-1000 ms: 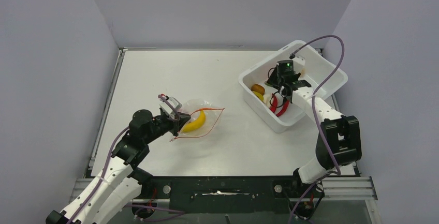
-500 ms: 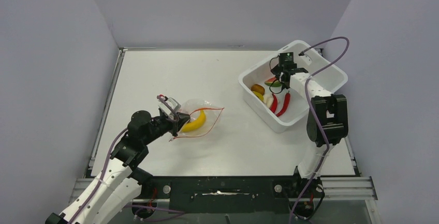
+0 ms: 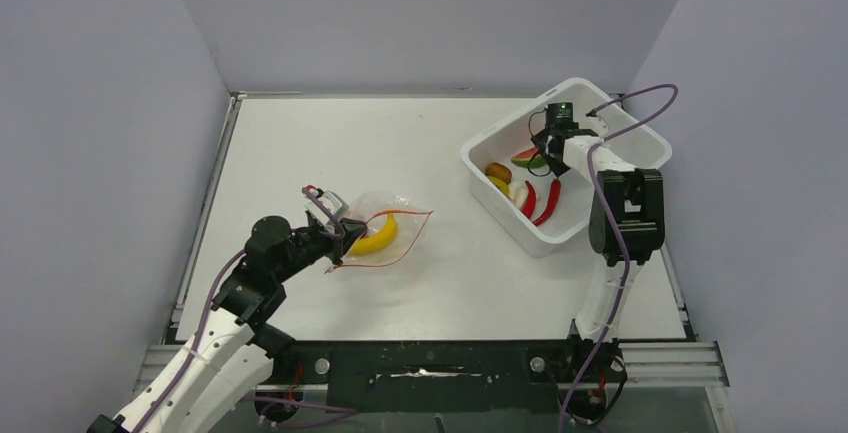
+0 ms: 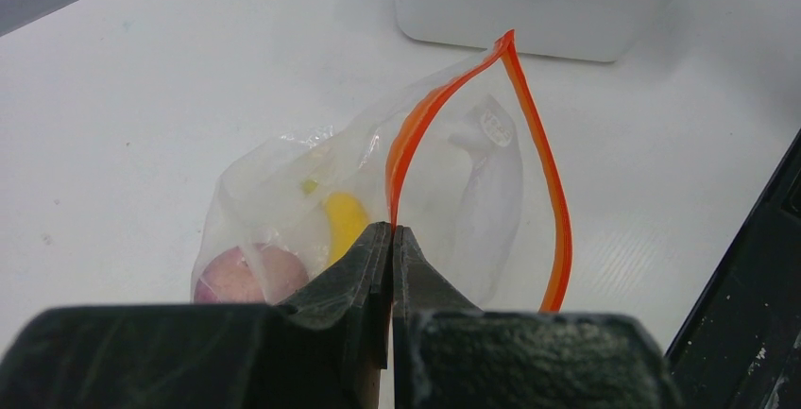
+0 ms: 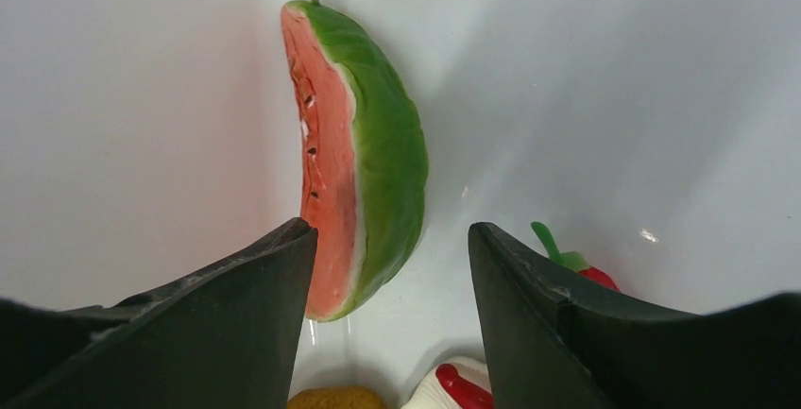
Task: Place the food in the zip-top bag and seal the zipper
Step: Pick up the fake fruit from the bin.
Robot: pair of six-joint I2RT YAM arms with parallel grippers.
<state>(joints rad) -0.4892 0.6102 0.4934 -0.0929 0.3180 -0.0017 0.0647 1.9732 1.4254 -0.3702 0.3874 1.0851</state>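
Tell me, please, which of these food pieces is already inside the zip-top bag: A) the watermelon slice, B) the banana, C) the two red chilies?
B: the banana shows yellow through the clear zip-top bag, while the watermelon slice and the chilies lie in the white bin.

White links point(image 3: 602, 303), black joints point(image 3: 625, 215), purple cables point(image 3: 655, 87); black left claw point(image 4: 390, 236).

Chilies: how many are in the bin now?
2. One chili lies near the middle of the bin; the second chili lies just right of it. Others may be hidden.
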